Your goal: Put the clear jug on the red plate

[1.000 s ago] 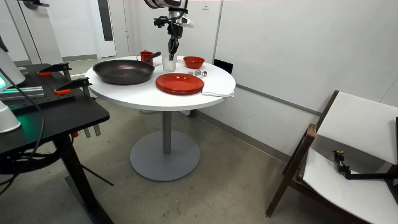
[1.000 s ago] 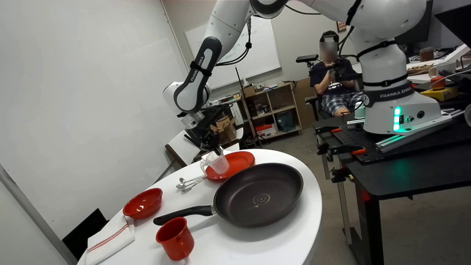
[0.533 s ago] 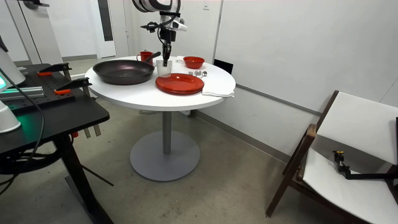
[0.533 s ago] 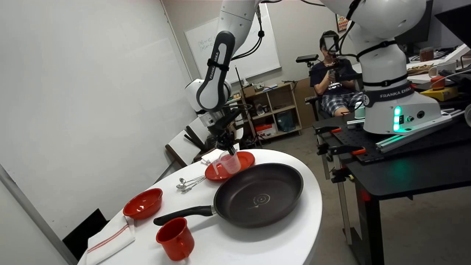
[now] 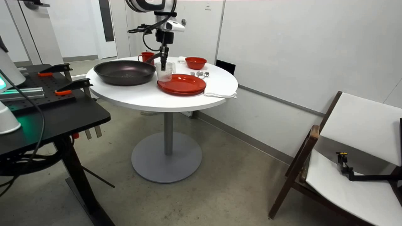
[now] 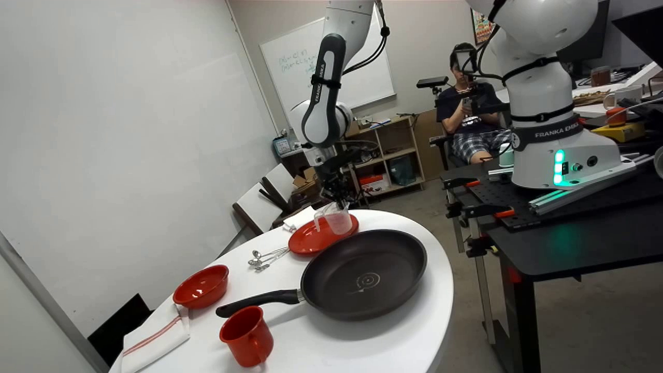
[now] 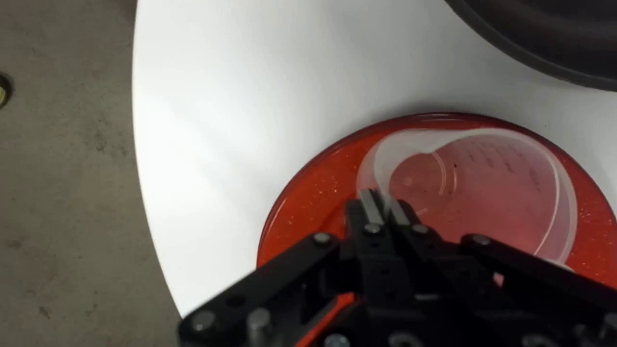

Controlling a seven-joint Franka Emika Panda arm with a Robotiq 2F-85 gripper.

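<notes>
The clear jug [image 5: 168, 75] is upright or nearly so and shows in both exterior views [image 6: 339, 223]. My gripper [image 7: 383, 205] is shut on the jug's rim wall, which runs between the fingertips in the wrist view. The jug [image 7: 501, 193] is over the glossy red plate [image 7: 299, 217] in that view. In an exterior view its base overlaps the far left edge of the red plate [image 5: 185, 84]. I cannot tell whether the base touches the plate. The gripper [image 5: 163, 67] comes down from above.
A large black pan [image 6: 362, 280] stands close beside the plate, its handle pointing away. A red cup [image 6: 246, 336], a red bowl [image 6: 202, 286] and metal measuring spoons [image 6: 267, 259] are on the round white table. A folded white cloth [image 5: 221, 88] lies by the plate.
My gripper has carried the jug across to the plate. In the exterior views it moved left and lower, and right and slightly up. The other table things have not moved.
</notes>
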